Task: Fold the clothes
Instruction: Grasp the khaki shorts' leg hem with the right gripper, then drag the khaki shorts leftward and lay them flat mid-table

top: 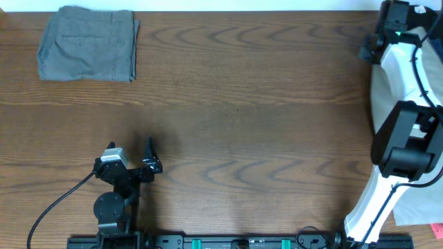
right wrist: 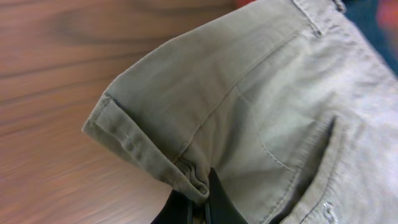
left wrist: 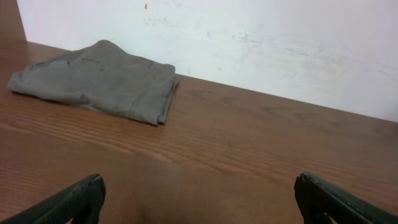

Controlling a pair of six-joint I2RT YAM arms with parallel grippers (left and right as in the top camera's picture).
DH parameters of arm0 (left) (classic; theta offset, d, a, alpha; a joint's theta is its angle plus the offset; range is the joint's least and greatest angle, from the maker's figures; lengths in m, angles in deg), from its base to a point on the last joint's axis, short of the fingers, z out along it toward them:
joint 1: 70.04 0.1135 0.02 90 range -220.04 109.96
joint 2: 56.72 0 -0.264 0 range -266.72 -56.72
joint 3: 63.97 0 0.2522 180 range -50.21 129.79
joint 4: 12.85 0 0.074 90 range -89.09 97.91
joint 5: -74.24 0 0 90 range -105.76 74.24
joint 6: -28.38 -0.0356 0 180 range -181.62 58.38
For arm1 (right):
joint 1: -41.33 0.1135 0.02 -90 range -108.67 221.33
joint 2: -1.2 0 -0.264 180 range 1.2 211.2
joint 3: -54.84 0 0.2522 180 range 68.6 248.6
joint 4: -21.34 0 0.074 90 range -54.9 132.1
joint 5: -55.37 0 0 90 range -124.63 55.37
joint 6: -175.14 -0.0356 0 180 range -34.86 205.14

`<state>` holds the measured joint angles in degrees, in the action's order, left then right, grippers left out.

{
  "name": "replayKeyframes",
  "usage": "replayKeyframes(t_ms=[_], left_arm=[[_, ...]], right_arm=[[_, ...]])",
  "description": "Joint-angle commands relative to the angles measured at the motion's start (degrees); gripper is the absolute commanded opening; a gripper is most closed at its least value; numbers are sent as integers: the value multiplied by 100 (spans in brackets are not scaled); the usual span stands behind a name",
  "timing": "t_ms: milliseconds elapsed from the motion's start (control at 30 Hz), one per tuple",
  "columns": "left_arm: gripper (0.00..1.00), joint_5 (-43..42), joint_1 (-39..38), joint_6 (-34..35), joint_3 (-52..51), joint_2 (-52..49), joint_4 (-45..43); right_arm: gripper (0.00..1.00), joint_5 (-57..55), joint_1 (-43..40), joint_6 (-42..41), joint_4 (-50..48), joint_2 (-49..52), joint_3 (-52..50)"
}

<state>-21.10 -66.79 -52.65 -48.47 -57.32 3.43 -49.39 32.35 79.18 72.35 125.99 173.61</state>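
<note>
Handling the khaki shorts means allowing for soft, light woven cotton. Judged by the drape, the cloth will sag and crease wherever it is unsupported, and it should not slip readily on wood. It is not fragile. The stiffest parts are the doubled, stitched ones, so the turned-up hem of the leg and the waistband are the recommended places to take hold. A pinch on single-layer cloth is likely to lift one layer only.

Right gripper: only its dark fingertips show, at the bottom edge of the right wrist view. They are close together, directly at the corner of the hem. They are closed on the cloth. From the fingertips the leg runs away over the table toward the stitched pocket. The waistband lies farthest off, with a navy cloth just beyond it. These shorts show only partly from overhead; the right arm reaches to the table's far right corner.

Left gripper: near the table's front edge, left of centre, fingers spread wide, holding nothing, well apart from any cloth.

Grey shorts: folded, lying flat at the table's far left corner, with bare wood between them and the left gripper.
</note>
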Motion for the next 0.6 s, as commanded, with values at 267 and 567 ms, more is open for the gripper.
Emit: replayKeyframes(t_ms=[267,567], left_arm=[[98,4,-17,-37,-151,35,101],[98,4,-17,-37,-151,35,101]], right_arm=[[1,2221,2055,-129,160,-264,-2],[1,2577,3751,-85,289,-262,-11]])
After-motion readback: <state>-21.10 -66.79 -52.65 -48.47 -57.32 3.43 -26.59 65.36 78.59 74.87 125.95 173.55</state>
